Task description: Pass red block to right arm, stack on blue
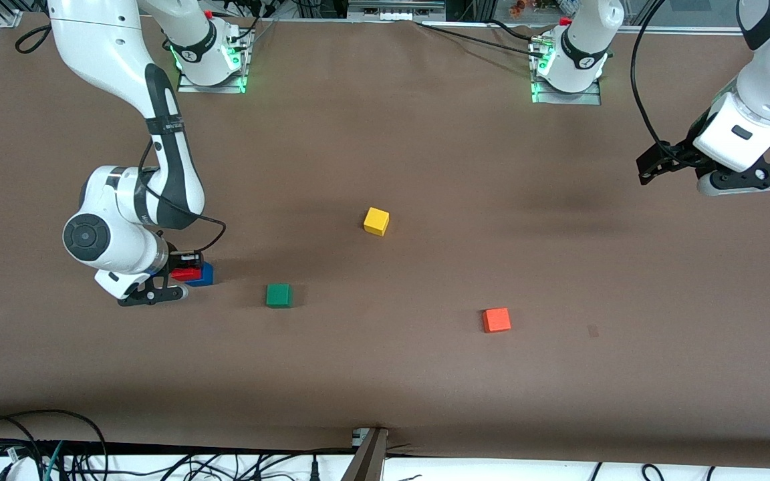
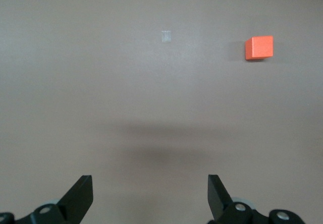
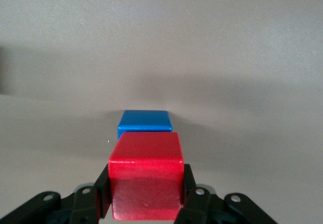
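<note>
My right gripper [image 1: 183, 268] is shut on the red block [image 1: 186, 274], low over the table toward the right arm's end. In the right wrist view the black fingers [image 3: 103, 191] clamp the red block [image 3: 145, 181] on both sides. The blue cube [image 1: 206, 274] sits on the table under the red block, and the red block partly overlaps it. The blue cube's top also shows in the right wrist view [image 3: 144, 121]. I cannot tell whether the two blocks touch. My left gripper [image 1: 649, 168] is open and empty, raised over the left arm's end of the table; it also shows in the left wrist view [image 2: 150, 191].
A green cube [image 1: 279, 295] lies near the blue cube, toward the table's middle. A yellow cube [image 1: 376, 221] sits mid-table. An orange-red cube [image 1: 496, 320] lies nearer the front camera, also in the left wrist view [image 2: 259, 48]. Cables run along the table's front edge.
</note>
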Robot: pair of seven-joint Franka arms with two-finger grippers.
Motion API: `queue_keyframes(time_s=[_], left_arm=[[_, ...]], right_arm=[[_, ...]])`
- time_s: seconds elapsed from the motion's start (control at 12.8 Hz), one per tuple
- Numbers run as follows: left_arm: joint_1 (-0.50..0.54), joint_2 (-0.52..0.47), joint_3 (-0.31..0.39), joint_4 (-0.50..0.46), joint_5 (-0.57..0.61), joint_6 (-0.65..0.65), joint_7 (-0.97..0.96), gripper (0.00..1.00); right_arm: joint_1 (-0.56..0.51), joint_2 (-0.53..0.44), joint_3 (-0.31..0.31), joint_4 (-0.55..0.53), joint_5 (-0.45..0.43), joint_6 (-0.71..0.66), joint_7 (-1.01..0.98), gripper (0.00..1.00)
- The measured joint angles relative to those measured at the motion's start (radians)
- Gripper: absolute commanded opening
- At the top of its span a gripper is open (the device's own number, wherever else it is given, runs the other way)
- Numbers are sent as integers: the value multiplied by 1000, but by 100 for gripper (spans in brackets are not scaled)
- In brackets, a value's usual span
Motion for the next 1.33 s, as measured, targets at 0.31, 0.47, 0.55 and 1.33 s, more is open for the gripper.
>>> queue_keyframes(time_s=[0.31, 0.47, 0.55, 1.33], left_arm=[[-1, -2, -9, 0, 0, -6, -1, 100], [5, -2, -3, 0, 0, -7, -1, 100], [6, -2, -2, 0, 0, -7, -1, 100], [28, -11, 2, 1, 0, -23, -1, 100]], right_arm=[[0, -3, 0, 4, 6, 0, -2, 100], [-1, -12, -1, 27, 6, -17, -4, 100], [-4, -18, -2, 54, 6, -55, -4, 100], [-52, -74, -76, 383, 5, -606, -13, 100]])
